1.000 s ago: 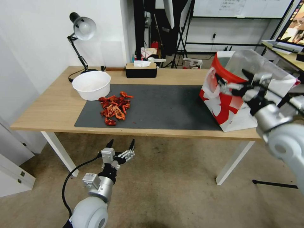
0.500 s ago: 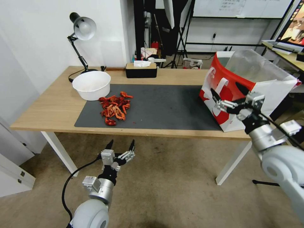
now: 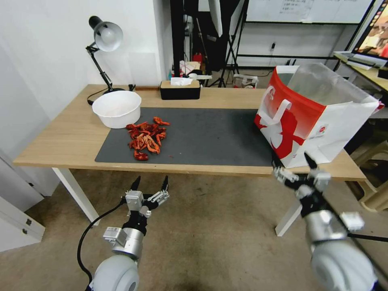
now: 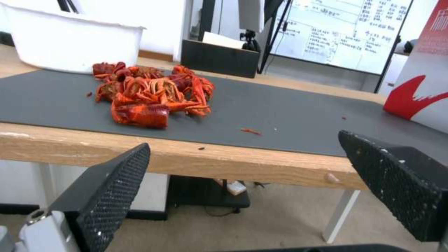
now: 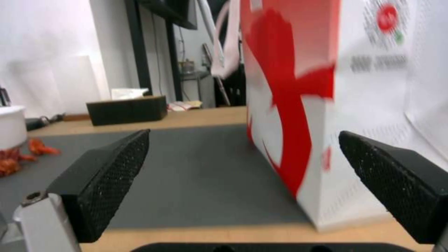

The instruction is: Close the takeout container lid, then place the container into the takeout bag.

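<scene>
Standing upright at the right end of the worktop [image 3: 72,133], partly on the dark mat [image 3: 210,133], is one takeout bag [image 3: 315,117], red and white with flat white handles, a silver foil lining and a small red logo on its white side. One white bowl [image 3: 117,108], one black tissue box [image 3: 180,89], one desk lamp [image 3: 103,44] and one heap of red crayfish [image 3: 146,137] share the worktop. Compared with a second ago, the right hand [image 3: 295,169], fingers spread and empty, has dropped from the bag's mouth to just above the worktop's front edge, while the left hand [image 3: 148,189] hangs released in front of that edge.

Red-and-white takeout bag [image 3: 311,117], seemingly foil-lined
</scene>
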